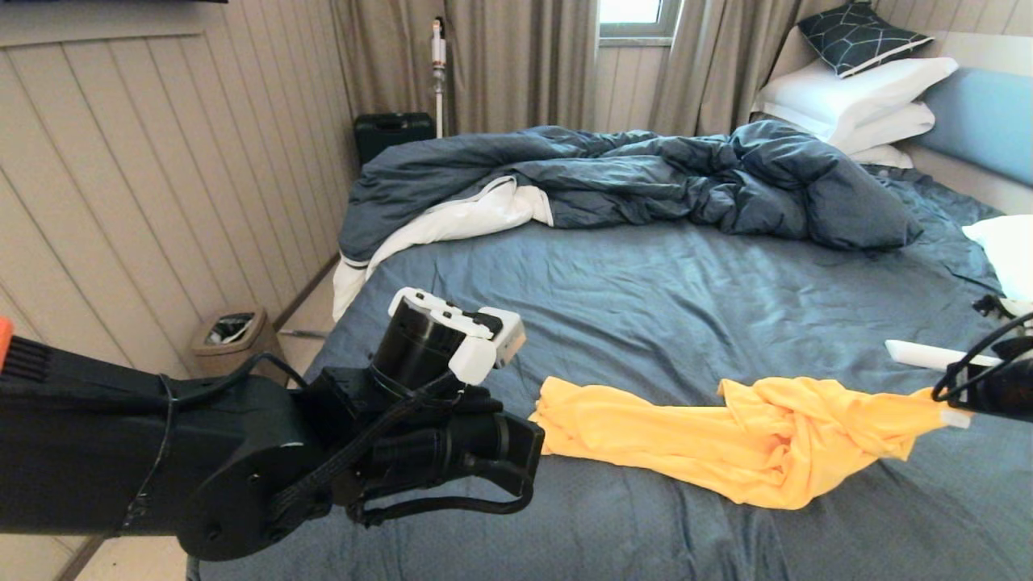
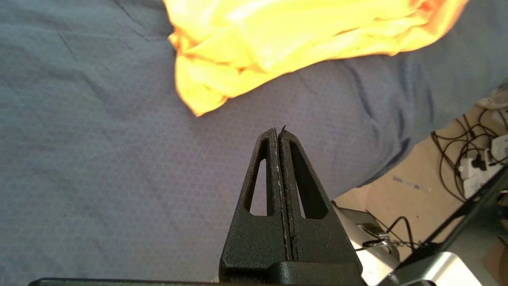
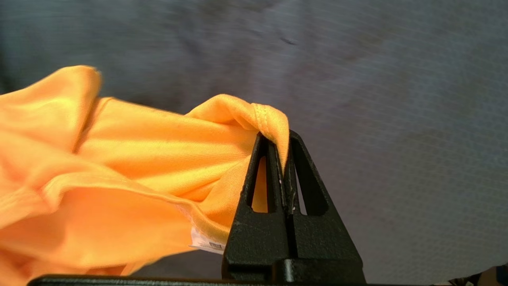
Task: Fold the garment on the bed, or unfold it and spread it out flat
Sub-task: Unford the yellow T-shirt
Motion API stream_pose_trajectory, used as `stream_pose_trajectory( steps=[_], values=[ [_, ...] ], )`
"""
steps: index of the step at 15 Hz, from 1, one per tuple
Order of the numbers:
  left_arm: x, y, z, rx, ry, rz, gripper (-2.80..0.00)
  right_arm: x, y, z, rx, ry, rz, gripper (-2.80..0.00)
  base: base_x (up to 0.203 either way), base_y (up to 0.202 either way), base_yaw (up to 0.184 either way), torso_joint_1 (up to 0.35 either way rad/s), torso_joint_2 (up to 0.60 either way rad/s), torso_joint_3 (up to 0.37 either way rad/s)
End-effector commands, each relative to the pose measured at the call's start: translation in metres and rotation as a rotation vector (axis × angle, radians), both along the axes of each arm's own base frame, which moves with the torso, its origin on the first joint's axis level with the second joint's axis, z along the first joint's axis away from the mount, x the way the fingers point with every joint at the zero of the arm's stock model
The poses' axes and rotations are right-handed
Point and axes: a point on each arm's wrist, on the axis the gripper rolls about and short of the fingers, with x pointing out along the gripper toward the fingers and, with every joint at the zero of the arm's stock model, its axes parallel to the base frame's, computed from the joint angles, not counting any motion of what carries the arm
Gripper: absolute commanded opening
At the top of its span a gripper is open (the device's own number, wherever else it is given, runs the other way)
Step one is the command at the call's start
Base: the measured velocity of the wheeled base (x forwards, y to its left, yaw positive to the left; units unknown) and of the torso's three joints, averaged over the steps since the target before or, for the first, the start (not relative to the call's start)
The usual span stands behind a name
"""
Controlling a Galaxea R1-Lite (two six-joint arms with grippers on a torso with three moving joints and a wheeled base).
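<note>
A yellow-orange T-shirt (image 1: pixel 726 440) is lying bunched in a long rope across the near part of a slate-blue bed sheet (image 1: pixel 646 298), well short of the dark blue duvet (image 1: pixel 646 173) heaped toward the far side of the bed. The right gripper (image 3: pixel 286 137) is pinching a hemmed edge of the shirt between fingers pressed tight together, and the cloth is stretching taut from that end, with a white label showing just beside the grip. The left gripper (image 2: pixel 279 130) is hanging over bare sheet near the shirt's other end, its fingers pressed together on nothing, apart from the fabric.

With only one end held, the shirt is at risk of being dragged across the sheet as a twisted bundle rather than opening out; the thin fabric is likely sliding easily, and the free end has nothing anchoring it. The pinch is catching only a small fold of hem, so a firm pull may be slipping it loose. The left gripper would need to part its fingers before taking the near end.
</note>
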Motion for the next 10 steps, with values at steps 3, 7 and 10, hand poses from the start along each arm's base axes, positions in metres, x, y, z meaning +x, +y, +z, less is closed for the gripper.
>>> stream_pose_trajectory(
  steps=[3,7,10],
  values=[
    [0.008,-0.011,-0.016,0.026,0.024,-0.007,-2.8,-0.001,-0.027,-0.034,0.024,0.061,-0.05,-2.8,0.0,0.0,0.0,0.0,0.0,0.0],
    [0.013,-0.017,-0.017,0.017,0.021,-0.01,-2.8,0.0,-0.027,-0.033,0.019,0.035,-0.03,0.0,0.0,0.0,0.0,0.0,0.0,0.0],
    [0.015,-0.021,-0.013,0.0,0.007,-0.014,-2.8,-0.01,-0.019,-0.01,0.064,-0.063,0.049,0.0,0.0,0.0,0.0,0.0,0.0,0.0]
  ],
)
